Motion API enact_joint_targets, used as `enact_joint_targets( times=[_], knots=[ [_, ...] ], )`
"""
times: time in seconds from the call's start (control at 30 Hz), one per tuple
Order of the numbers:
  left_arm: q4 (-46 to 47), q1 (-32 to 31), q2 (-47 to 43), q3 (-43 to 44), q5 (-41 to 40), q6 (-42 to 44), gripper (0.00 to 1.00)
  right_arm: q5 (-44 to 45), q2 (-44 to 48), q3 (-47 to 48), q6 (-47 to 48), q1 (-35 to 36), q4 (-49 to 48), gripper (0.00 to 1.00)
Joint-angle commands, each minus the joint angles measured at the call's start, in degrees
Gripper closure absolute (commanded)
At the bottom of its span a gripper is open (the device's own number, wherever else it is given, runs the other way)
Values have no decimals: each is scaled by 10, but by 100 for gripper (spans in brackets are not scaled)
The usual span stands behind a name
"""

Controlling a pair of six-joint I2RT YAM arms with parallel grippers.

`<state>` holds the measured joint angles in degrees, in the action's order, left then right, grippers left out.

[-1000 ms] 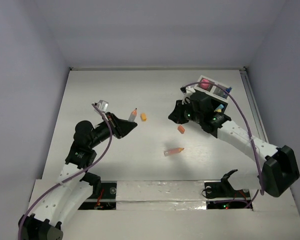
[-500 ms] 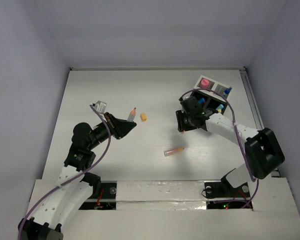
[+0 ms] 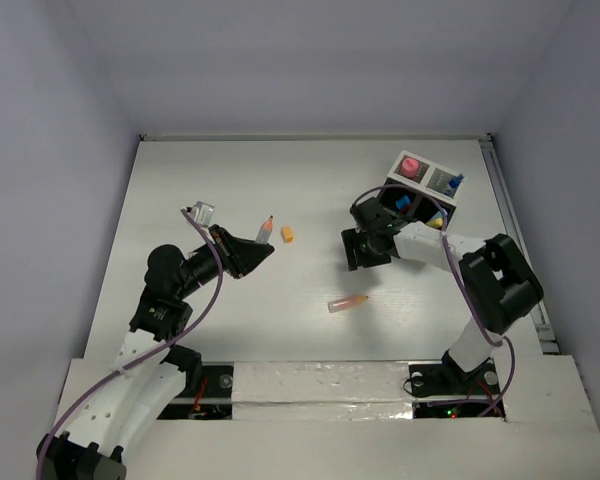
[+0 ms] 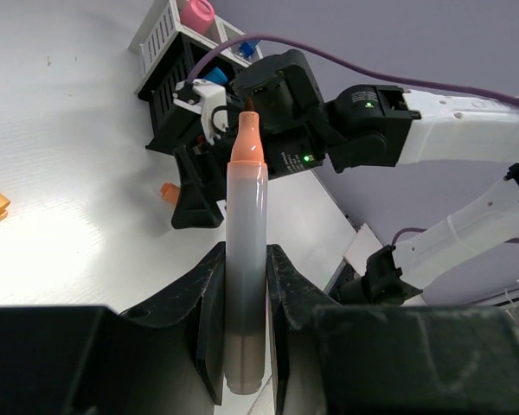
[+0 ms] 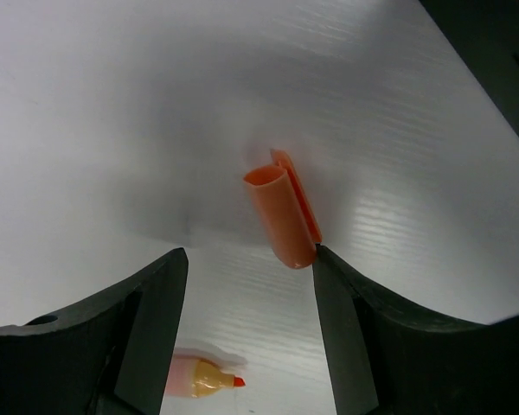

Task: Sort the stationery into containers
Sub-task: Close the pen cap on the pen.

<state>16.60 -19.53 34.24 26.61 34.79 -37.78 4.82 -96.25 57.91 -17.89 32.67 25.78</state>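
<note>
A short orange cap (image 5: 283, 216), a glossy plastic tube open at one end with a clip down its side, lies flat on the table (image 5: 112, 104), a white sheet with fine ribs. It sits between the spread fingers (image 5: 156, 328) of the right gripper (image 5: 249, 255). It is nearer one of them, with its lower end just beside that fingertip; whether they touch cannot be told. The jaws stand wide apart and hold nothing.

From above, the right gripper (image 3: 363, 250) is down at the table surface, near the black box (image 3: 426, 172). The box is divided into square compartments and has a white edge. A pink round piece (image 3: 410, 166) fills one far corner compartment, and blue pieces (image 3: 402, 202) and a yellow piece (image 3: 438, 218) stand in others.

Nearer the arm bases, a loose marker (image 3: 347, 303) with a clear barrel and an orange end lies on the table, apart from both grippers.

The left gripper (image 4: 245, 251) is clamped on a held marker (image 4: 245, 216). This one has a smooth, frosted clear barrel narrowing to an orange cone with a dark nib. The black fingers (image 4: 209, 303) press its lower barrel from both sides, and the tip juts out beyond them. In the overhead view a small yellow-orange block (image 3: 287, 235) lies on the table just beside that tip.
</note>
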Motion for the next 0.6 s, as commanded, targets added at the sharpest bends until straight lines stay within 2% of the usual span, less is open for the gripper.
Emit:
enact_joint_targets(
  times=[0.0, 0.37, 0.57],
  knots=[
    [36, -2, 0, -5, 11, -3, 100, -28, -22, 51, -1, -1, -52, 34],
    [41, -2, 11, -4, 7, -4, 100, -200, -48, 77, -12, 5, -105, 35],
    [34, -2, 8, -4, -1, -1, 100, -244, -60, 77, -21, 10, -161, 32]
  ],
)
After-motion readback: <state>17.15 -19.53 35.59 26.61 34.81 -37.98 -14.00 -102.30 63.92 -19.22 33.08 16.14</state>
